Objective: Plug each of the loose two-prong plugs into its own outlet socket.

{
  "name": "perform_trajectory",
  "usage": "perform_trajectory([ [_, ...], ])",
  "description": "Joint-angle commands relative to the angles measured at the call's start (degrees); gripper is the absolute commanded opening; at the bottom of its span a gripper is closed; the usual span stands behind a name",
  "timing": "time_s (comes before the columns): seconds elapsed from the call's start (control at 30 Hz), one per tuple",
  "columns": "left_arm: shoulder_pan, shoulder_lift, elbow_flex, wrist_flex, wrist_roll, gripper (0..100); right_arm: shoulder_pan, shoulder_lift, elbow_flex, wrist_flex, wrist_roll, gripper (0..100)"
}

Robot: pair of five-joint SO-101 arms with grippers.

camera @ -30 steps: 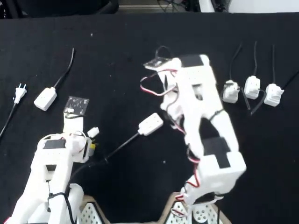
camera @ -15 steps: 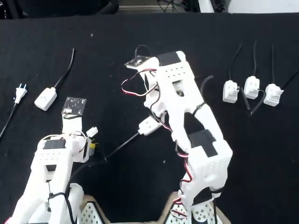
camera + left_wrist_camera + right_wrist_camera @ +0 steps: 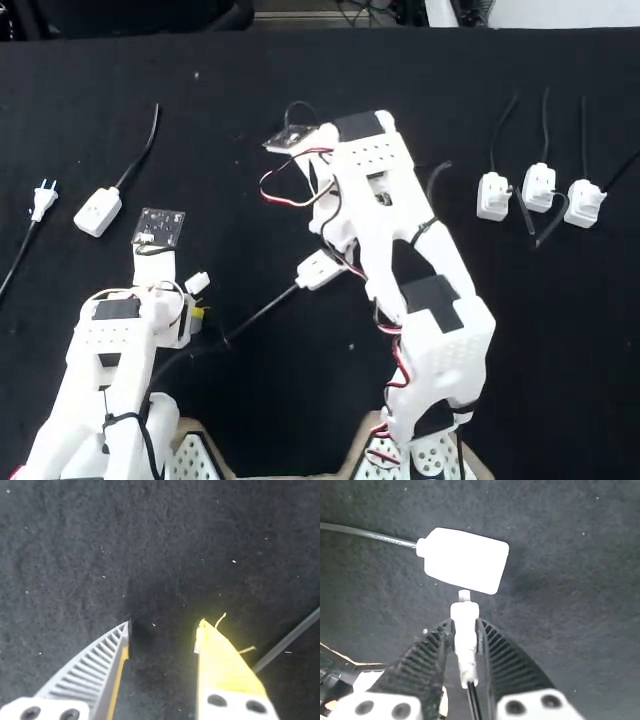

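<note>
At the middle of the black worktop (image 3: 250,100), your right pincer (image 3: 465,623) is closed around a white two-prong plug (image 3: 464,611), with a finger pressed to each side of its body. The plug's front end meets the side face of a white outlet socket (image 3: 464,560) that lies flat with its cord running away from the far end. You cannot tell whether the prongs are inside. From above, that same socket (image 3: 320,268) sits just beside the right arm's wrist. Your left pincer (image 3: 162,630) hangs low over bare cloth near the front left, its fingers spread apart with nothing between them, and a thin dark cord (image 3: 287,640) passes close by. At the far left lies another loose plug (image 3: 42,198), near it but apart a second socket (image 3: 97,212). Three white corded pieces (image 3: 540,186) stand in a row at the right.
</note>
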Motion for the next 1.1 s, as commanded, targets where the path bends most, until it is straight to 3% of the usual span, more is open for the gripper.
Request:
perform_trajectory([
  [0.0,0.1,-0.1,-0.2,0.4,0.4,21,-0.3,-0.6,-4.9,1.2,-0.2,1.1],
  [0.17,0.1,-0.1,-0.3,0.4,0.4,21,-0.4,-0.5,-8.6,2.2,-7.7,1.1],
  [1.07,0.1,-0.1,-0.3,0.4,0.4,21,1.1,9.0,-12.7,2.3,-7.6,1.1],
])
